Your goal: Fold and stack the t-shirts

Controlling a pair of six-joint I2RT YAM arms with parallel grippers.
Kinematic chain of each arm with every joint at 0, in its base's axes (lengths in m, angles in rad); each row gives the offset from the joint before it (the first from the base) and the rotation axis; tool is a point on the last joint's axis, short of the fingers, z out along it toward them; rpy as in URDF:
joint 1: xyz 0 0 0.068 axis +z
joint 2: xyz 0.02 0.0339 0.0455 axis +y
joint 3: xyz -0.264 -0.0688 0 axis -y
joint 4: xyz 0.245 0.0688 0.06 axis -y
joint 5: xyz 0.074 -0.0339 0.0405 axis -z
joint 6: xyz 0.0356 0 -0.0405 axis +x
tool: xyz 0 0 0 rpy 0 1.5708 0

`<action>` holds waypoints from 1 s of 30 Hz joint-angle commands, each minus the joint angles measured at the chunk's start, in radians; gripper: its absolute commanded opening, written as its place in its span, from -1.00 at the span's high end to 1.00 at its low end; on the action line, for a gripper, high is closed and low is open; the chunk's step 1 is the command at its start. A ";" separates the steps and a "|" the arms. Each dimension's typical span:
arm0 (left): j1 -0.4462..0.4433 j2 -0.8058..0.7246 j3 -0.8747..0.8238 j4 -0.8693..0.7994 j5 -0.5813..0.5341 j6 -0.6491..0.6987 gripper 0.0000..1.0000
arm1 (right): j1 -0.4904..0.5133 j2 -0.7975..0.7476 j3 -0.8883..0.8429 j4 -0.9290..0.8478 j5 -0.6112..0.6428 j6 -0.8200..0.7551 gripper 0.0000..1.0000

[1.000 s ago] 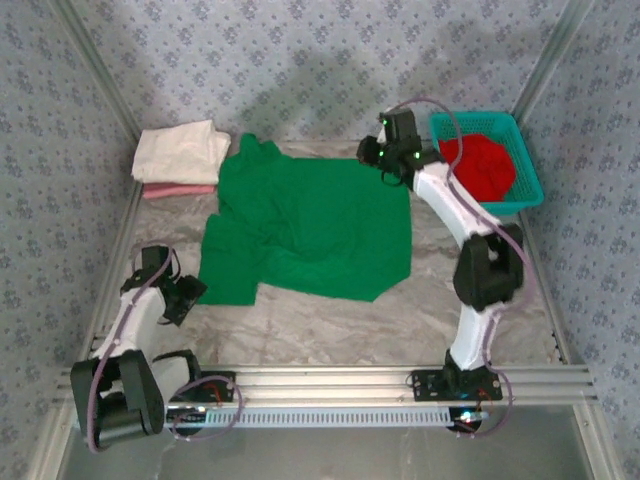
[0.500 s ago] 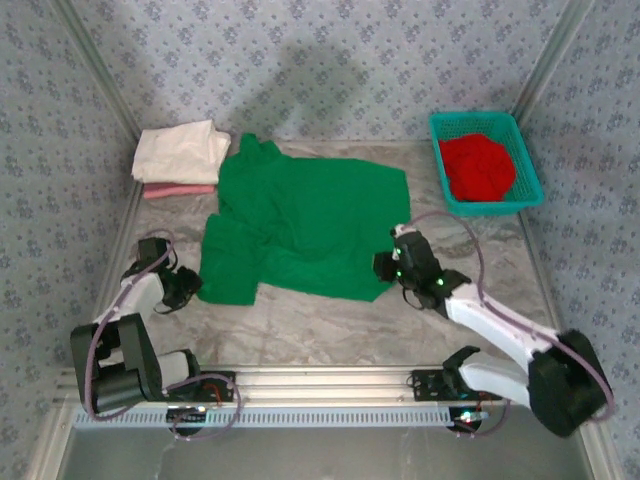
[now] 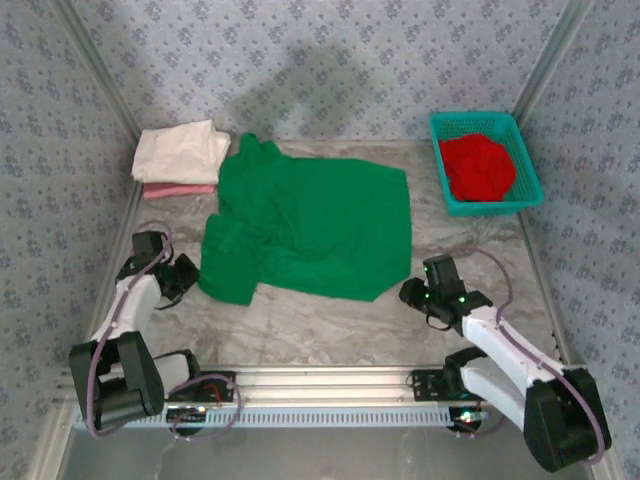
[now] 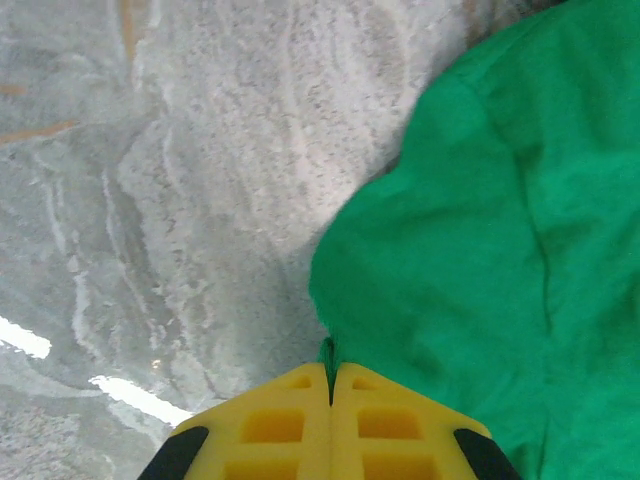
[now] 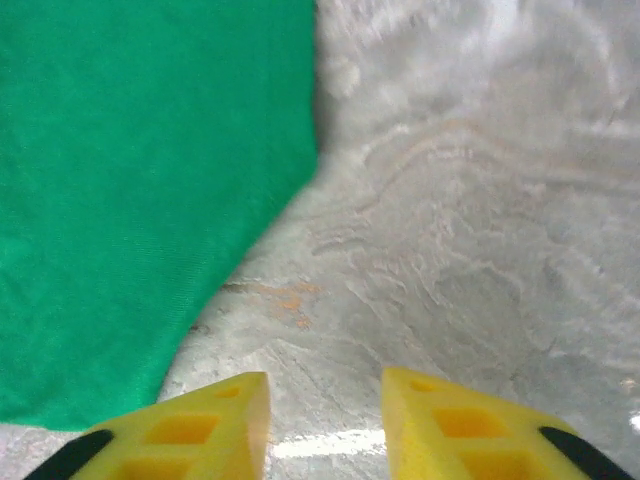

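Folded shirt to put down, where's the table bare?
Bare table: the near strip between the green shirt and the rail, and the patch between it and the basket. Crowded: far left corner, cream shirt on pink shirt.

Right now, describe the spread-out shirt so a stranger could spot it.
Look at the grey table. Across its middle lies the green shirt, spread open. The cream shirt is folded at the far left, the red shirt bunched in the basket.
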 commanded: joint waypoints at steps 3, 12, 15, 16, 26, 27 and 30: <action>-0.019 -0.024 0.024 -0.027 0.040 0.011 1.00 | -0.020 0.196 0.040 0.204 -0.223 0.009 0.09; -0.030 -0.061 0.019 -0.037 0.035 0.014 1.00 | 0.031 0.385 0.135 0.360 -0.238 0.064 0.06; -0.030 -0.065 0.013 -0.037 0.034 0.011 1.00 | 0.045 0.357 0.168 0.285 -0.193 0.060 0.08; -0.030 -0.067 0.010 -0.036 0.035 0.011 1.00 | 0.045 0.346 0.177 0.258 -0.181 0.062 0.10; -0.031 -0.064 -0.006 -0.009 0.042 0.009 1.00 | 0.050 0.332 0.239 0.138 -0.103 0.116 0.12; -0.031 -0.063 -0.006 -0.008 0.045 0.012 1.00 | 0.052 0.356 0.245 0.137 -0.098 0.116 0.11; -0.031 -0.062 -0.002 -0.016 0.044 0.021 1.00 | 0.067 0.385 0.241 0.139 -0.075 0.141 0.11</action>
